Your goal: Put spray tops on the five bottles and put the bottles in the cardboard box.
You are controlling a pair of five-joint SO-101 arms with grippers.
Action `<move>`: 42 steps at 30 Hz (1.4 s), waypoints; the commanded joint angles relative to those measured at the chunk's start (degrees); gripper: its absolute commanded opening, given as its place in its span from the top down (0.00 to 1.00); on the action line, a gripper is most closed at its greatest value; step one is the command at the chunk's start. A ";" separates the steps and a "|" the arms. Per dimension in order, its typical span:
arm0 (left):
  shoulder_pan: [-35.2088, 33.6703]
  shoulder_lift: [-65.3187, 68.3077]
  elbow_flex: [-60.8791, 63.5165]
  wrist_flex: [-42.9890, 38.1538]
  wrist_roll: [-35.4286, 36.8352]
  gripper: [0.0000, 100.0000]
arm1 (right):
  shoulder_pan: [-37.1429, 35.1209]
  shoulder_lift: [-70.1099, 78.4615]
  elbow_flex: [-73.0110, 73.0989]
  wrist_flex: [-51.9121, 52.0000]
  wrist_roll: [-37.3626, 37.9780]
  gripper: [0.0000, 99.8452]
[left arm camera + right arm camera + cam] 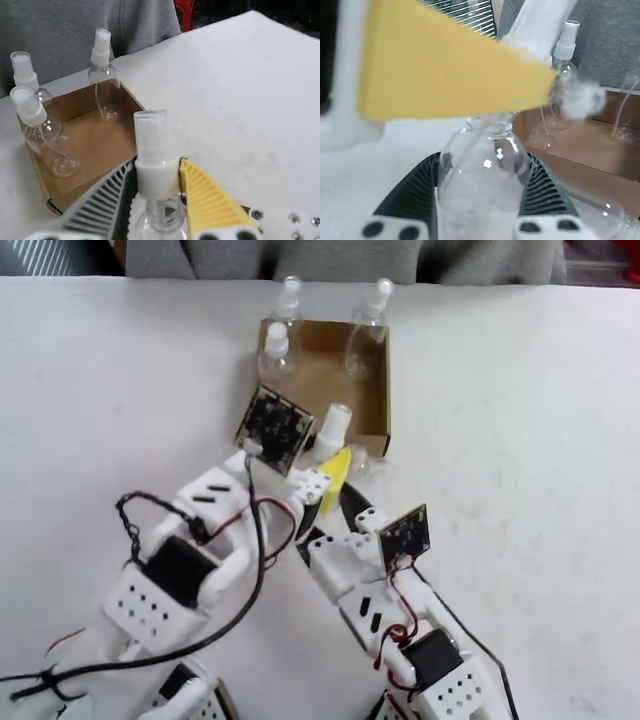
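Note:
My left gripper (156, 172) is shut on a white spray top (152, 150), grey and yellow fingers either side of its collar. The top is held above the neck of a clear bottle (480, 200), which my right gripper (481, 175) is shut on around its body. In the high view this spray top (337, 424) stands just in front of the cardboard box (378, 390). Three capped bottles (42, 135) (102, 80) stand in the box (85, 135). One of them stands in its back left corner.
Another clear bottle (600, 210) lies on the table by the box's front corner, beside the held one. A person in grey sits behind the table's far edge. White table surface lies open to the left and right of the box.

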 commanded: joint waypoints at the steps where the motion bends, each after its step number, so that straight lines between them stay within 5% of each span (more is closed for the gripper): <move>1: 0.57 -7.25 5.89 -2.46 -0.44 0.98 | -0.13 -1.19 0.35 0.04 0.00 0.98; 9: 0.31 -13.14 15.74 -13.27 -0.35 0.98 | 1.63 -1.19 0.35 0.04 0.00 0.98; 31: 0.57 -29.67 30.86 -13.54 -0.44 0.97 | 3.03 -1.36 0.35 -0.48 0.00 0.98; 38: 0.48 -31.69 30.77 -13.45 0.00 0.75 | 3.03 -1.36 0.35 -0.48 0.00 0.98; 42: 0.48 -31.69 29.80 -13.54 0.00 0.71 | 3.03 -1.36 0.35 -0.48 0.00 0.98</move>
